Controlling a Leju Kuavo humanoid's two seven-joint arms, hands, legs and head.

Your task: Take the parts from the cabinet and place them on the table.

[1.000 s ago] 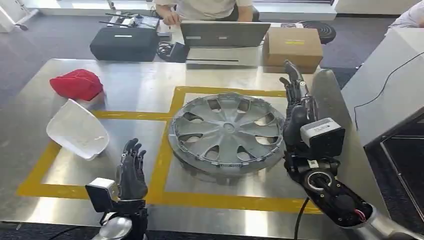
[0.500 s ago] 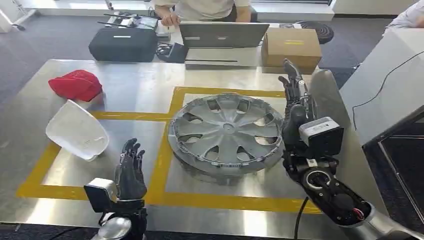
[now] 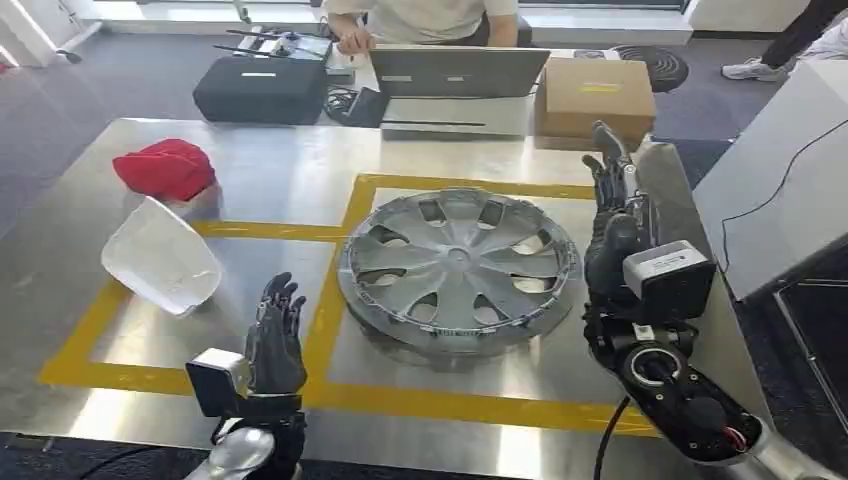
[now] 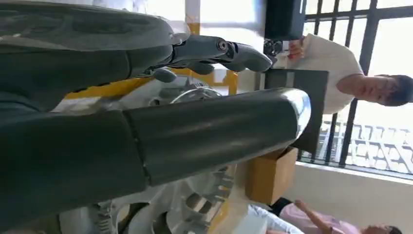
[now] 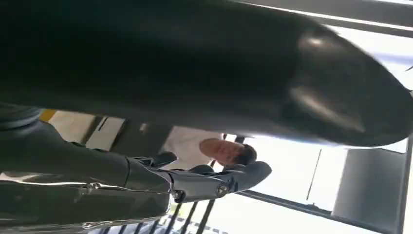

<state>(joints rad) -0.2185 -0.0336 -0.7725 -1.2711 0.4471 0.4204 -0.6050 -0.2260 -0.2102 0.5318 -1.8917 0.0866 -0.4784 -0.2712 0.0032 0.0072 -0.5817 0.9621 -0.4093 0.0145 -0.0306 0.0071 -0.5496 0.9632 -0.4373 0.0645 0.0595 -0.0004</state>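
Working from left to right, we found three parts already on the steel desk (image 3: 280, 170): a red part (image 3: 165, 168) at the far left, a white shell-shaped part (image 3: 162, 257) just in front of it, and a grey wheel cover (image 3: 460, 262) lying flat inside the yellow tape outline (image 3: 330, 300), so we judged the placing largely done (the white cabinet stood to the right of the desk, but we could not check what remained in it). The left hand (image 3: 274, 340) stood upright near the desk's front edge and the right hand (image 3: 614, 215) just beside the wheel cover's rim, both with fingers spread and holding nothing. We could read no brand or writing; the cardboard box (image 3: 595, 97) behind the desk bore a yellow label too small to make out.
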